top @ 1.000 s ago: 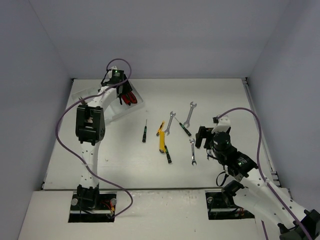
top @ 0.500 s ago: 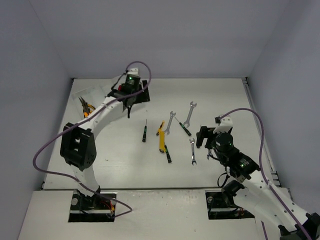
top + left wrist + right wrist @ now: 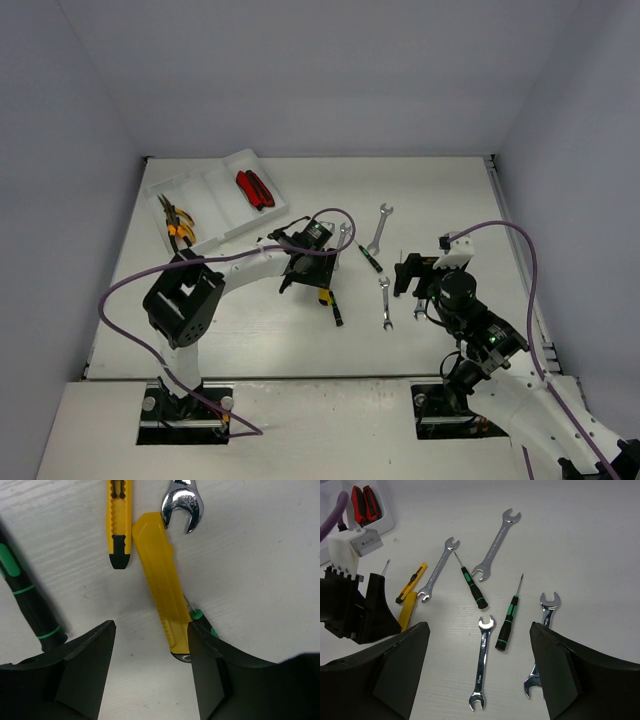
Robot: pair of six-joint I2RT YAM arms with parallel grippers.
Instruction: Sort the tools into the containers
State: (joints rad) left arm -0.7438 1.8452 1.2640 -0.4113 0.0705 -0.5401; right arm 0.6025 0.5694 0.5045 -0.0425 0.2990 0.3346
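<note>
My left gripper point(image 3: 150, 672) hangs open, low over the middle of the table, with the end of a yellow utility knife point(image 3: 160, 595) between its fingers, just beside the right finger point(image 3: 210, 680). A second yellow knife point(image 3: 119, 520), a wrench head point(image 3: 183, 505) and a green-black screwdriver point(image 3: 27, 597) lie around it. My right gripper point(image 3: 479, 672) is open above a small silver wrench point(image 3: 482, 662), not touching it. The white tray point(image 3: 215, 205) at the back left holds orange-handled pliers point(image 3: 178, 222) and a red-handled tool point(image 3: 254, 188) in separate compartments.
More tools lie loose mid-table: a long wrench point(image 3: 497, 542), a slim wrench point(image 3: 438, 567), another wrench point(image 3: 542, 640) by my right finger, and two screwdrivers point(image 3: 472, 587) point(image 3: 507, 622). The left arm's wrist point(image 3: 355, 605) stands close at the left of the right wrist view.
The left arm has swung from the tray at the back left down to the yellow knives mid-table, leaving the red-handled tool in the tray. The right arm has barely shifted.
</note>
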